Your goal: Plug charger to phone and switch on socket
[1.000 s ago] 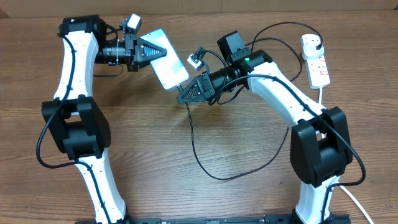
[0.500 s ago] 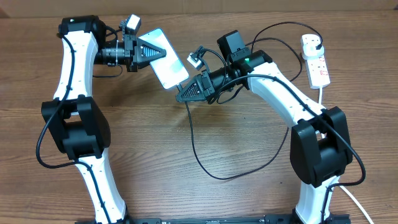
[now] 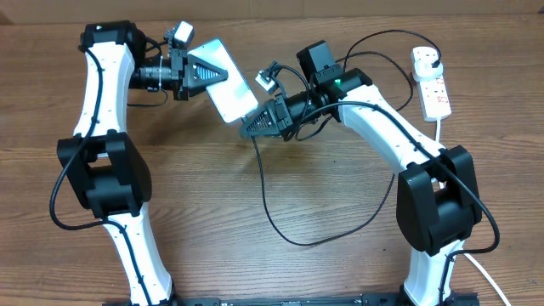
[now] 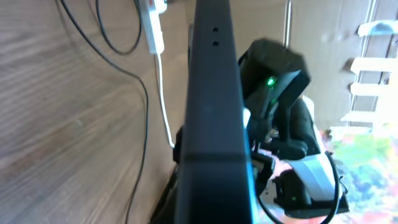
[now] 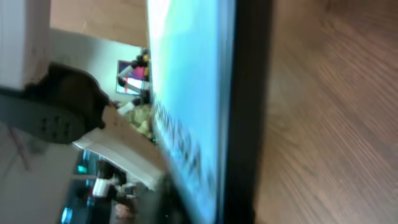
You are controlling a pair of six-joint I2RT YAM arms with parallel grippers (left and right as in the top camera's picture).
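The left gripper (image 3: 218, 74) is clamped across the upper half of the phone (image 3: 231, 85) and holds it off the table, lit screen up and tilted. The phone's long axis slants across those jaws toward the right gripper (image 3: 252, 127), so its free short edge faces the right jaws. The coming move turns on that relation: the port edge lies off to the side of the right jaws' tips, just beside or touching them, and the right gripper should let go and back away. The right jaws are opening around the charger (image 3: 265, 191) near its tip, and the black cable hangs from under them, but the connector is hidden and I cannot tell whether it has seated. The right wrist view shows screen and black frame, blurred and very close. The socket (image 3: 435, 89) lies well apart from both pairs of jaws, behind the right gripper and out past that arm's elbow — the right arm is the nearer one for the switch, a step judged not yet reached.
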